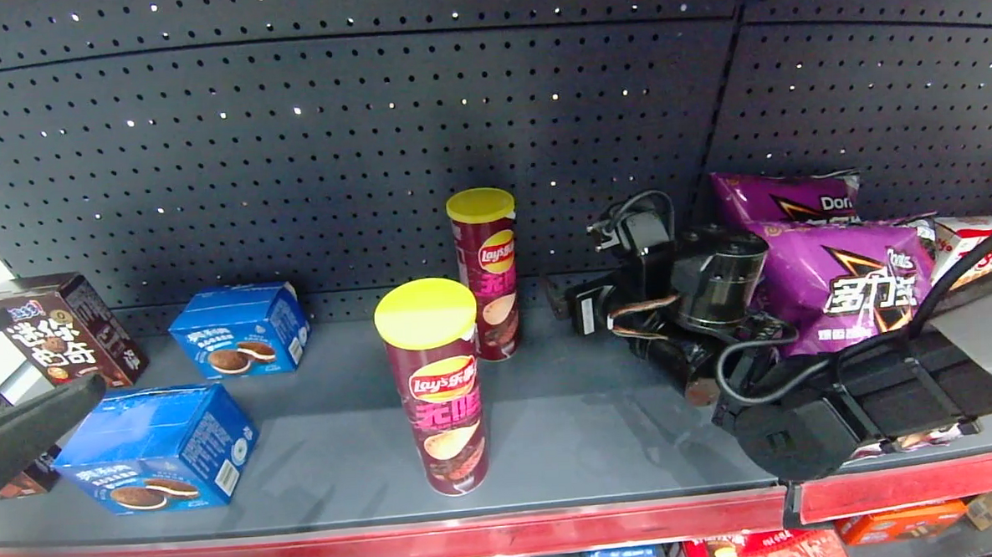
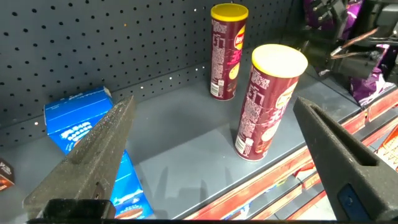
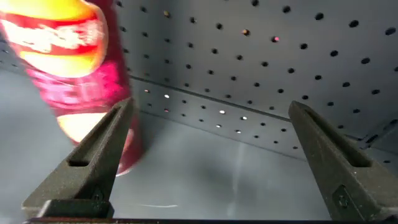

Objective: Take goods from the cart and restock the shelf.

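So, deep tube: rear chip can (image 1: 485, 271), a tall dark-red cardboard cylinder with a yellow plastic lid, stands upright far back on the grey metal shelf (image 1: 586, 425), close to the black perforated back panel (image 1: 290, 153).
Near tube: front chip can (image 1: 438, 390), the same kind of tube, is also upright. It stands closer to the red front lip and well apart from the other.
Right arm: right gripper (image 1: 566, 305) is at shelf level just beside the rear chip can, on its right. Its fingers are spread wide with nothing between them.
Key relation: seen from the wrist, the rear chip can (image 3: 81, 81) sits outside the gap, by the outer face of one finger rather than between the pair. I can't tell whether they touch. Its long axis is vertical, crossing the line the fingers point along.
Left arm: left gripper (image 2: 214, 106) is off at the shelf's left end by the blue cardboard biscuit boxes (image 1: 156, 448). Its jaws are likewise wide and empty, and the front chip can (image 2: 270, 102) lies ahead of it, well apart.
Nearer arm: the right, clearly, for the rear chip can.
Judgement: both tubes look shelved, so a pull-back toward the cart seems due. A straight retreat should clear the can, but a swing leftward could topple that tall tube.
Behind the arm: purple foil crisp bags (image 1: 848, 284).
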You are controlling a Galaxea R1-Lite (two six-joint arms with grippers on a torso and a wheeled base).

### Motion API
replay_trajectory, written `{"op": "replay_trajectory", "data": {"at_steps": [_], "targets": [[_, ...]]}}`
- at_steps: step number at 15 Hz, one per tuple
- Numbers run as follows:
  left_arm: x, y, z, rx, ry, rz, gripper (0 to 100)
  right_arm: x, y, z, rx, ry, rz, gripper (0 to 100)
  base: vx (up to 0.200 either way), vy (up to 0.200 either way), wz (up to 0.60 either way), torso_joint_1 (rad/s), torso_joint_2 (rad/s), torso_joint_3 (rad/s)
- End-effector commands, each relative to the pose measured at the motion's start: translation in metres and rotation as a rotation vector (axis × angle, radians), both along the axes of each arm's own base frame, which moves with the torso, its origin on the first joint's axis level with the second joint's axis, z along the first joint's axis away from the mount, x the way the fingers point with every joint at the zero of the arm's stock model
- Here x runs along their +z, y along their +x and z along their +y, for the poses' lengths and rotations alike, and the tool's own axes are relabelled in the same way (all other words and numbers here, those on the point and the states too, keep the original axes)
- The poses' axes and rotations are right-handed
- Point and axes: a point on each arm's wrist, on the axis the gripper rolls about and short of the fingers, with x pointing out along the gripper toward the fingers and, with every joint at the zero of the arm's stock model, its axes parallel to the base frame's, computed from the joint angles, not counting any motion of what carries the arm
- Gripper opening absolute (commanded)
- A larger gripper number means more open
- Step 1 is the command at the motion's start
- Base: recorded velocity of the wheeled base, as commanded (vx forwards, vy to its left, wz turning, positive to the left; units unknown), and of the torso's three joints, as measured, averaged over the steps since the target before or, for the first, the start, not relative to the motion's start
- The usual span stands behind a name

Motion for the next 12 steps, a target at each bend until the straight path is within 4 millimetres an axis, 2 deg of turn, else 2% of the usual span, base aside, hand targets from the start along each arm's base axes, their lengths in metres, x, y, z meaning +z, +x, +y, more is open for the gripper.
{"op": "replay_trajectory", "data": {"at_steps": [1,4,8,12], "targets": [[0.0,0.0,0.0,-0.002,0.0,-0.001,100,-0.007,0.013,-0.006,-0.022,-0.011,0.012,100,0.0,0.0,0.0,0.0,0.0,0.0],[0.001,0.0,-0.001,-0.008,0.0,-0.004,100,-0.017,0.026,-0.004,-0.036,-0.016,0.016,100,0.0,0.0,0.0,0.0,0.0,0.0],[0.001,0.0,-0.001,-0.011,0.0,-0.004,100,-0.023,0.038,0.008,-0.03,-0.01,0.007,100,0.0,0.0,0.0,0.0,0.0,0.0],[0.0,0.0,-0.001,-0.011,0.0,-0.003,100,-0.017,0.037,0.023,-0.001,0.006,-0.013,100,0.0,0.0,0.0,0.0,0.0,0.0]]}}
